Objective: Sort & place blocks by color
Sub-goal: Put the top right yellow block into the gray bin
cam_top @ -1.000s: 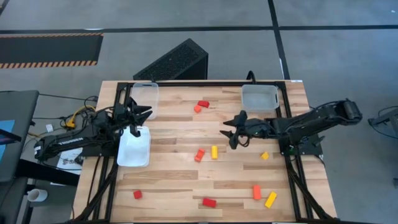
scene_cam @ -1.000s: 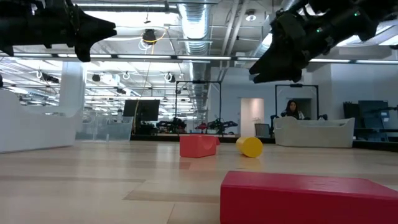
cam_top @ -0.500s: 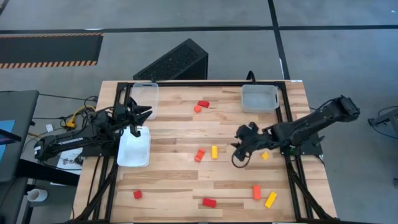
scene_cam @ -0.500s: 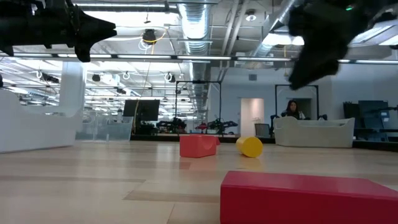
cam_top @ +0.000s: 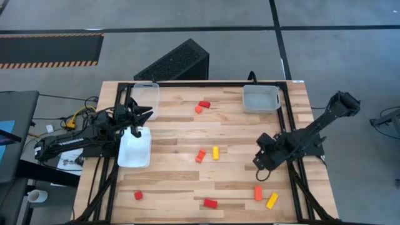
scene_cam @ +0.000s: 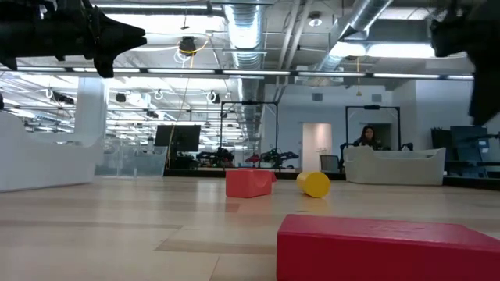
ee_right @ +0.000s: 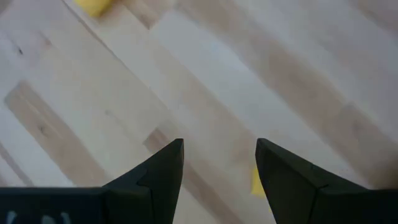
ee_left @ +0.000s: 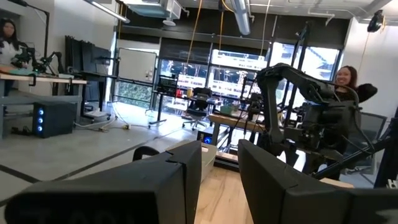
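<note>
The right gripper [cam_top: 261, 164] is hanging over the right front part of the desk [cam_top: 175, 181], its jaws standing open and empty; in the right wrist view the two dark fingers [ee_right: 155, 171] are framing bare wood. A small yellow piece [ee_right: 255, 181] is peeking out just beside one finger, and another yellow block [ee_right: 93, 6] is lying farther off at the edge of that view. The left gripper [cam_top: 139, 115] is waiting at the left side, above the white tray [cam_top: 134, 150]. Its jaws are standing a little apart with nothing between them, as the left wrist view is showing.

The blocks are lying scattered and unsorted on the desk. An orange block [cam_top: 258, 193] and a yellow bar [cam_top: 272, 200] are lying near the right gripper, toward the front edge. An orange block [cam_top: 200, 155] and a yellow block [cam_top: 215, 152] are sitting side by side at the middle. A red and an orange piece [cam_top: 201, 106] are lying close together toward the back, and two red blocks [cam_top: 210, 203] [cam_top: 138, 195] are lying along the front. The clear tray [cam_top: 260, 98] at the back right and the one at the back left [cam_top: 145, 97] appear to be holding none.

The step in hand looks like the approach to a first pick on the right side. The next move probably calls for centring the open jaws over one block, lowering to the wood, and closing across its narrow sides.
</note>
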Motion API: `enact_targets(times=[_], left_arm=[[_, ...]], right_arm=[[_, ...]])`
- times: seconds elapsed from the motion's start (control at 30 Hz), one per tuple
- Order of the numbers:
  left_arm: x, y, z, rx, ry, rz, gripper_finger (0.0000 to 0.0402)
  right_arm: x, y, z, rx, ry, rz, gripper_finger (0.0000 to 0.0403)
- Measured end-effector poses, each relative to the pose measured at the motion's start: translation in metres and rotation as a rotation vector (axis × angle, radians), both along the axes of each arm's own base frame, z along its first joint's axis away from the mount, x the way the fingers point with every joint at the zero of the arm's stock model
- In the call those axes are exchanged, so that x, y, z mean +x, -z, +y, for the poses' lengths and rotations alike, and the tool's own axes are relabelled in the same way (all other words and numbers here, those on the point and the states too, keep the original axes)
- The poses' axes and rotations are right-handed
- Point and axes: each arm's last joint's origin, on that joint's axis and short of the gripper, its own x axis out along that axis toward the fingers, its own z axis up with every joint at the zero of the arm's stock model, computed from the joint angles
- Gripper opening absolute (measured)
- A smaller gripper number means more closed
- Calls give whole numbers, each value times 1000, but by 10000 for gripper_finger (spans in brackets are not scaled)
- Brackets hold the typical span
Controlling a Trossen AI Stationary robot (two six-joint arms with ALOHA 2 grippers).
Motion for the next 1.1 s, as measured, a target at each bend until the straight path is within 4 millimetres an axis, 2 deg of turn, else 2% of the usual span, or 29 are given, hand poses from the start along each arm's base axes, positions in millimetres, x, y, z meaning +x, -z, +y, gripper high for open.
enact_targets(times=[0.23, 0.47, 0.83, 1.1], left_arm=[[0, 0, 0, -1, 0, -5, 93], [0, 0, 0, -2, -1, -5, 93], [0, 0, 0, -1, -2, -5, 93], [0, 0, 0, -1, -2, -5, 93]], right_arm=[[-15, 12, 7, 23, 83, 59, 222], [-32, 29, -1, 8, 171, 201, 226], [-28, 30, 0, 38, 172, 183, 281], [-23, 38, -8, 41, 419, 111, 321]])
